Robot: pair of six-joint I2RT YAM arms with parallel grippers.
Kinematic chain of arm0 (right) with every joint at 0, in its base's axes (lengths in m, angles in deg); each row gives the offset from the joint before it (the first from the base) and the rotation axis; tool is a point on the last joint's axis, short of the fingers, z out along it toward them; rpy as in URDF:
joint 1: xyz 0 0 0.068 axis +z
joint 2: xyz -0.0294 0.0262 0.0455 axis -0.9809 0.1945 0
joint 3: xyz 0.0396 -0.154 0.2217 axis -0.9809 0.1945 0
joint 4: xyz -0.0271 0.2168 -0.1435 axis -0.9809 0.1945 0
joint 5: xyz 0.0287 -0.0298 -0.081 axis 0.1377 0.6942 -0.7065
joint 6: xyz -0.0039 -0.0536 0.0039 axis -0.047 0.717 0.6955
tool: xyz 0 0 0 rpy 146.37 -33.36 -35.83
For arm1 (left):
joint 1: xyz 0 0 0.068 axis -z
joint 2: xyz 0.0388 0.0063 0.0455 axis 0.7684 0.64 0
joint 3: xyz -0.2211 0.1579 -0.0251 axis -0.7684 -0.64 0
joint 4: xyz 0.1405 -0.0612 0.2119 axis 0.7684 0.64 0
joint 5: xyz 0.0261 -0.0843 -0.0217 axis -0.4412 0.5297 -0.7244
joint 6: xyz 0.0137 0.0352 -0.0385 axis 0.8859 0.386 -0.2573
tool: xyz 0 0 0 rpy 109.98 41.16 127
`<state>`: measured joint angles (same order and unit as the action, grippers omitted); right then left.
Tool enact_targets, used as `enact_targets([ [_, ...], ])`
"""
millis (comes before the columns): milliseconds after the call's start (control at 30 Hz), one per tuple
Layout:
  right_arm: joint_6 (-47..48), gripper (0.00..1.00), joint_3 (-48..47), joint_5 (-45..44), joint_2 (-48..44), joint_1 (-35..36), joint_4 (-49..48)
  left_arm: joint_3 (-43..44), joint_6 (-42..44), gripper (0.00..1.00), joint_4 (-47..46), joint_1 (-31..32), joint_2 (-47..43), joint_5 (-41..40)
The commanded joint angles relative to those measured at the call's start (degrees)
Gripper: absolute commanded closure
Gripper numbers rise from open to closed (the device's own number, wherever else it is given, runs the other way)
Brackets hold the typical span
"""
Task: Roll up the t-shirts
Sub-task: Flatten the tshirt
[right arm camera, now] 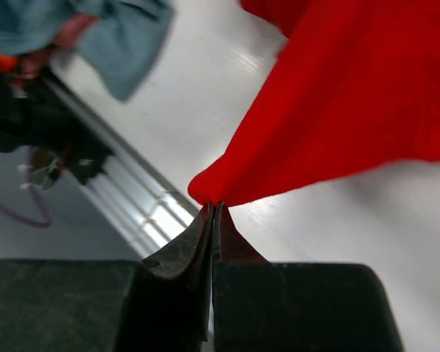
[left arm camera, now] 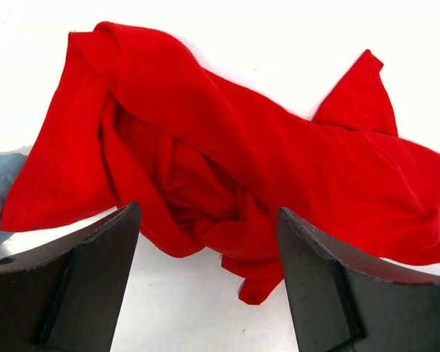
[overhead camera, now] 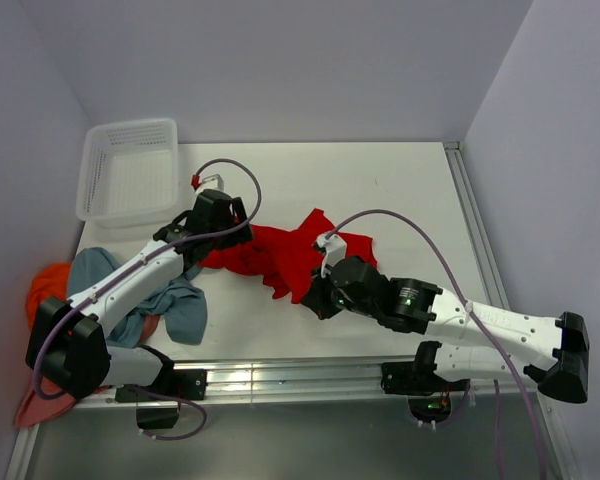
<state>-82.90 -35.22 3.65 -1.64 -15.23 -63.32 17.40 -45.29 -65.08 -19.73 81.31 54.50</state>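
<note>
On the table (overhead camera: 410,190), the red t-shirt (overhead camera: 280,255) lies crumpled near the middle; a grey-blue t-shirt (overhead camera: 185,305) is heaped at the near-left corner. The left gripper (left arm camera: 209,220) hangs spread over the red folds, holding nothing. The right gripper (right arm camera: 214,211) pinches one red corner; a pull from there would likely drag the whole bunch unspread, or the thin pinch may slip.

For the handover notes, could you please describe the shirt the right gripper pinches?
Start at the table, look to its middle. The red t-shirt lies crumpled there, one corner in the right gripper; the other shirts, at the left edge, are grey-blue and orange.
</note>
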Motion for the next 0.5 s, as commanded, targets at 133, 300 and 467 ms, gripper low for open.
enact_targets([
  [133, -0.7, 1.0, -5.8, -1.0, -0.2, 6.5, 0.3, 2.2, 0.6, 0.2, -0.2, 0.8, -0.7, -1.3],
  [300, -2.7, 1.0, 3.6, 3.9, 2.9, 7.3, -3.2, 2.0, 1.3, 0.2, 0.0, 1.3, -1.2, -1.4],
  [467, -6.3, 1.0, 6.9, 0.7, 11.2, 13.3, -6.4, 2.1, 1.1, 0.21, 0.1, 1.4, -0.9, -1.5],
])
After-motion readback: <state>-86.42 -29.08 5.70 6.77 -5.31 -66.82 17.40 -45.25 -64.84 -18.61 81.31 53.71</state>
